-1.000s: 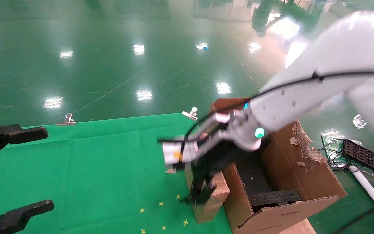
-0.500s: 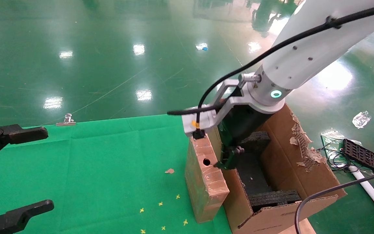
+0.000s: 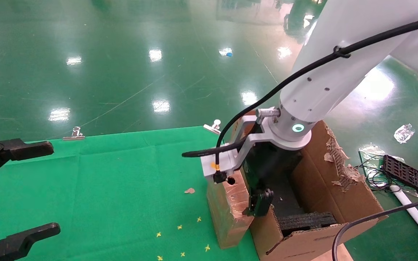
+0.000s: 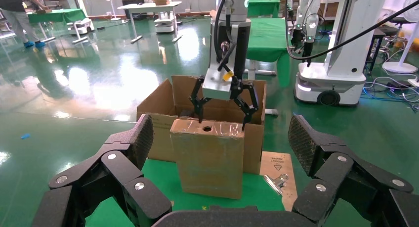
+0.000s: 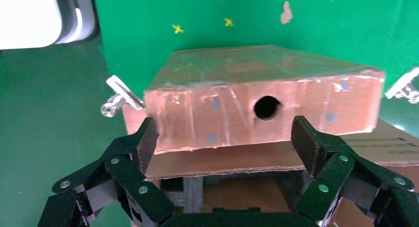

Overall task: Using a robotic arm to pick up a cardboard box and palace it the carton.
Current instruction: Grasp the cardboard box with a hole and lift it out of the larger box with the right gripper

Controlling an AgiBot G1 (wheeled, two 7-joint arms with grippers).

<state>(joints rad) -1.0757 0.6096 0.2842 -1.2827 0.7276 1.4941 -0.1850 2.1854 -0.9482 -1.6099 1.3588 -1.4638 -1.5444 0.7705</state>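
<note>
Right gripper [image 4: 222, 104] of robotic arm [image 3: 325, 79] positioned over top of cardboard box [image 3: 229, 206], fingers [image 5: 316, 150] spread to either side, not gripping. Cardboard box upright on green cloth [image 3: 114, 188], beside carton [image 3: 336, 195]. Left gripper [image 4: 222, 190] parked at left, spread.

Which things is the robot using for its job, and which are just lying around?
For the job:
right gripper, open above the box
cardboard box, standing on the green cloth
carton, beside it

Lying about:
left gripper, parked and open
metal clips
black tray on the floor
</note>
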